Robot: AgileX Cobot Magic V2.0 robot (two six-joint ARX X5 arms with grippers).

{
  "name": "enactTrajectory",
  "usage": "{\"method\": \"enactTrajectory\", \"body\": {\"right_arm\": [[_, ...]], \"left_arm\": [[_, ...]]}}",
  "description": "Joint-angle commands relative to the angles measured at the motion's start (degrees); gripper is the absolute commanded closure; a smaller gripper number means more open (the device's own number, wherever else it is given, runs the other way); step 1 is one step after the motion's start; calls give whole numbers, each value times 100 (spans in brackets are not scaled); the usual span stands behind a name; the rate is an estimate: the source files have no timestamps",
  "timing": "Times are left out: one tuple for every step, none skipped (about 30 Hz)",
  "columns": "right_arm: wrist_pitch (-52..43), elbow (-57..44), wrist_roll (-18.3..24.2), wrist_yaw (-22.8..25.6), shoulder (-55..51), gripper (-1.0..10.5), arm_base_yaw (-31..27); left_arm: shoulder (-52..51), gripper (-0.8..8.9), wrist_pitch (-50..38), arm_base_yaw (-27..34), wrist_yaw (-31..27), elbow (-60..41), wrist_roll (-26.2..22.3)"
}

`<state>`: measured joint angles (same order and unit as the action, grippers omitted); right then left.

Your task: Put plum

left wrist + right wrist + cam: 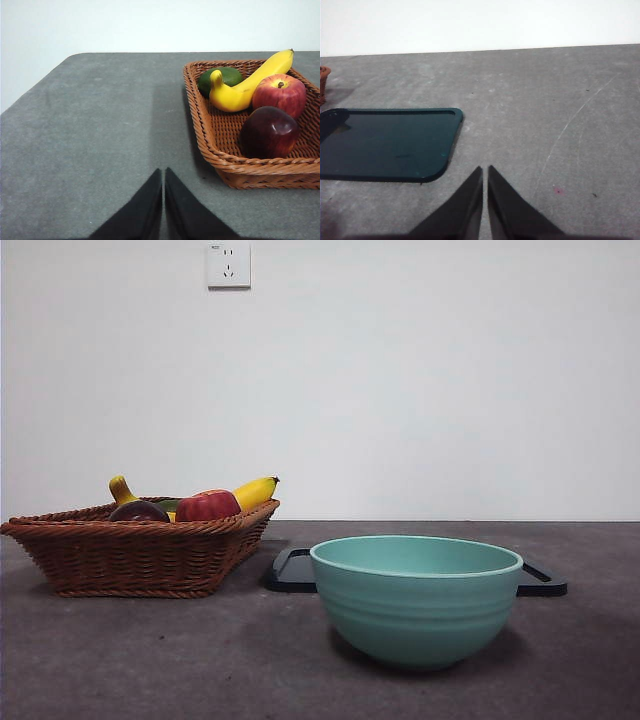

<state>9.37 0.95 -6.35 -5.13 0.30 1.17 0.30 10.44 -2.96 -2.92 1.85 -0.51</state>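
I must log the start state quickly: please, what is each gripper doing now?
Left gripper: closed, holding nothing, above the bare table beside the basket.
Right gripper: closed, holding nothing, near the dark tray.

Open grey table (pixel 90 130) was seen across the left of the left wrist frame. At its right, the plum (pixel 270 132) was hemmed by the basket (pixel 200 115) rim, an apple (pixel 280 93) and a banana (pixel 245 82); access from above was unobstructed.

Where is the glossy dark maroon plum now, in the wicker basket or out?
In: the plum sits inside the brown wicker basket, beside the red apple.
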Motion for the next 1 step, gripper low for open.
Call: {"method": "enactTrajectory", "body": {"right_arm": [[-44,-31,-50,15,-9,941,4]], "left_arm": [[-13,805,33,4,-9,-118,33]]}}
